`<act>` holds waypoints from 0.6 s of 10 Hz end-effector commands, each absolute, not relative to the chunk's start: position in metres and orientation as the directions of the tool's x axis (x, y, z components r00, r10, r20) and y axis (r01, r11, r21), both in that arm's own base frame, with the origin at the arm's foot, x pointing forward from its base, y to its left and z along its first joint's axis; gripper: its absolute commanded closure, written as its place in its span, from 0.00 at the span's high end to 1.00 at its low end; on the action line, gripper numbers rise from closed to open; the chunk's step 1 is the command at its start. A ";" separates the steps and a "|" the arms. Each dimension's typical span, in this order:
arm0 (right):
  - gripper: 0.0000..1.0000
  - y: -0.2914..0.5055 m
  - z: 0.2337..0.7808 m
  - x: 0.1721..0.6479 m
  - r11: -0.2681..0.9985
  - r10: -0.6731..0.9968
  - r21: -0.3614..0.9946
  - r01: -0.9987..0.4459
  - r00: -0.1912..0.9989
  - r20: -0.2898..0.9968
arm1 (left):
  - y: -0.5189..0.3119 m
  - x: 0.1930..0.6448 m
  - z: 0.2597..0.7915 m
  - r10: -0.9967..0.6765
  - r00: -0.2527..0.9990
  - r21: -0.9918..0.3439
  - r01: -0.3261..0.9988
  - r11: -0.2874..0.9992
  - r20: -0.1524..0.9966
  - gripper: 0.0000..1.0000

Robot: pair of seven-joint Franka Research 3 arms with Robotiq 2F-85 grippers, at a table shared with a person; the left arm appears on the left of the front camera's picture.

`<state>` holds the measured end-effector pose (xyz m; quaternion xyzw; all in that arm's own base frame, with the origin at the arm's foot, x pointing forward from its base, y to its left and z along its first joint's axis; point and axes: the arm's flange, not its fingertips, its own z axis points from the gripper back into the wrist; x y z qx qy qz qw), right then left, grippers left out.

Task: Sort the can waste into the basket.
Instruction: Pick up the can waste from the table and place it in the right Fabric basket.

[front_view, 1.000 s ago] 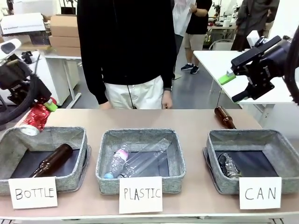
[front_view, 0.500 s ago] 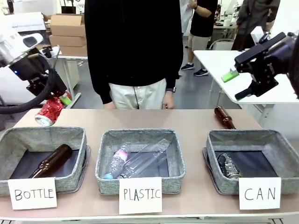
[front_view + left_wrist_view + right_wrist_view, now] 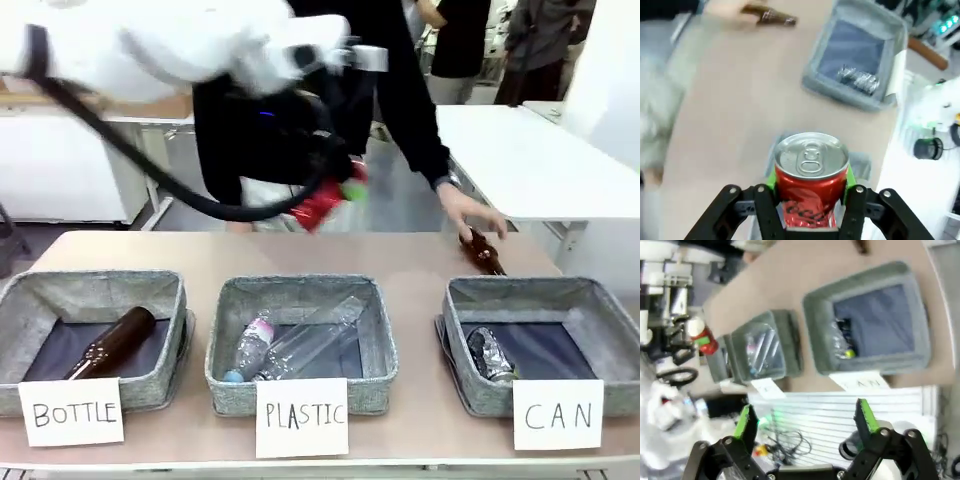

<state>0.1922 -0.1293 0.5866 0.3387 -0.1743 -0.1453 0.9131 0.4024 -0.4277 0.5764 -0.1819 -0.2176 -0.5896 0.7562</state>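
One red can [image 3: 811,167] sits clamped in the left hand [image 3: 810,179], midair.

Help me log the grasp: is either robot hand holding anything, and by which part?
The left hand holds the red can by its side wall, clamped on opposite sides. The right hand is open, holding nothing.

Front camera: fixed on my side, low, facing across surface [image 3: 420,260] toward person [image 3: 410,110] at far edge. Left wrist camera: looking down along my left gripper [image 3: 810,181], red can [image 3: 811,156] close before lens, surface well below. Right wrist camera: farther up, rolled, looking down past my right gripper [image 3: 805,420]. All three share CAN basket [image 3: 455,300]; front and right wrist also share PLASTIC basket [image 3: 225,300].
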 end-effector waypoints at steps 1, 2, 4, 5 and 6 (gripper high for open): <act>1.00 -0.166 0.557 0.146 0.626 -0.550 0.737 0.254 0.814 0.187 | -0.466 0.395 0.533 -0.753 0.015 0.000 1.000 0.020 0.658 0.50; 1.00 -0.175 0.536 0.137 0.592 -0.591 0.759 0.272 0.787 0.178 | -0.491 0.375 0.509 -0.692 -0.044 0.052 0.999 -0.009 0.721 0.50; 1.00 -0.158 0.571 0.158 0.677 -0.481 0.704 0.217 0.854 0.199 | -0.547 0.351 0.457 -0.643 -0.156 0.139 0.987 -0.077 0.750 0.50; 1.00 -0.158 0.571 0.158 0.677 -0.481 0.704 0.217 0.854 0.199 | -0.566 0.344 0.446 -0.630 -0.158 0.130 0.987 -0.090 0.760 0.50; 1.00 -0.158 0.571 0.158 0.677 -0.481 0.704 0.217 0.854 0.199 | -0.579 0.337 0.439 -0.611 -0.169 0.138 0.986 -0.098 0.774 0.50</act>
